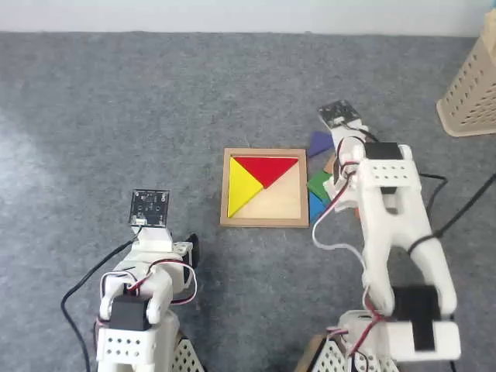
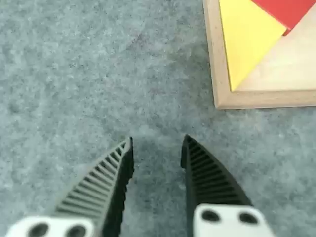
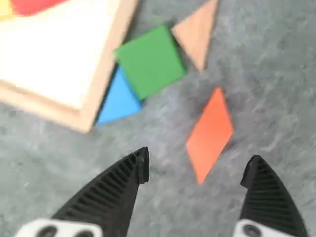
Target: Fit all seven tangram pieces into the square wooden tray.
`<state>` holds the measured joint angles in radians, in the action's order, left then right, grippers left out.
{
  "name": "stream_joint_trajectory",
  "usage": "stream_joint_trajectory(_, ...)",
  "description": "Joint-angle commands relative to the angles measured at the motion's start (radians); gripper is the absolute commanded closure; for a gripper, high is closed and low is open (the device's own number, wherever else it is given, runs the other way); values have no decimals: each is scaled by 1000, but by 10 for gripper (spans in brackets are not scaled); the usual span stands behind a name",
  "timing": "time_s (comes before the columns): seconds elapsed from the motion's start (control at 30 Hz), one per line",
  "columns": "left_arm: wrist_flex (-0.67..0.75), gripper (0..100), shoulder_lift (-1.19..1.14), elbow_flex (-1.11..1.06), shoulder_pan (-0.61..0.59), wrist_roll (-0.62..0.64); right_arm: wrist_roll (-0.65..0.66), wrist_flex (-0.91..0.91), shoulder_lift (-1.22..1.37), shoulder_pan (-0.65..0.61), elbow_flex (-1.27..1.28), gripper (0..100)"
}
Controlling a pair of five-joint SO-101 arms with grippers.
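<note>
The left end effector [image 2: 158, 139] hangs over the grey bench [image 2: 74, 74] just off the near left corner of the tray [image 2: 222, 74]. It is apart from the rim, its fingers spread narrowly with nothing between them. The right end effector [image 3: 200, 155] is off the tray's right side with its fingers spread wide and empty. The near tip of the orange slanted piece [image 3: 210, 133] lies in the gap between them, well apart from the tray. Closer to the tray, a blue triangle [image 3: 117, 101] sits against the right rim by the near corner. A green square [image 3: 150, 60] lies edge to edge with the blue triangle, just beside the rim. A tan triangle [image 3: 197, 32] sits just beyond the green square, on the side away from the tray. Inside the tray, a yellow triangle [image 1: 242, 190] fills the left part and a red triangle [image 1: 266, 168] the far part, their edges meeting. A dark blue piece [image 1: 320, 142] lies off the tray's far right corner.
</note>
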<state>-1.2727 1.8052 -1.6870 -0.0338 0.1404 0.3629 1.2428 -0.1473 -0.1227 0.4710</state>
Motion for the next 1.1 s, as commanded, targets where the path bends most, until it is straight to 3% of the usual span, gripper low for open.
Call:
stream_joint_trajectory(0.0, 6, 848, 20, 2, -3, 6, -35, -15, -51, -8, 25, 681)
stream_joint_trajectory(0.3, 6, 848, 20, 2, -3, 6, -3, -139, 242, -27, 29, 680)
stream_joint_trajectory(0.5, 6, 848, 20, 2, -3, 6, -2, -104, 372, 77, -81, 680)
stream_joint_trajectory(0.7, 6, 848, 20, 2, -3, 6, 23, -97, 444, 183, -152, 680)
stream_joint_trajectory(1.07, 6, 848, 20, 2, -3, 6, 15, -61, 446, 211, -210, 680)
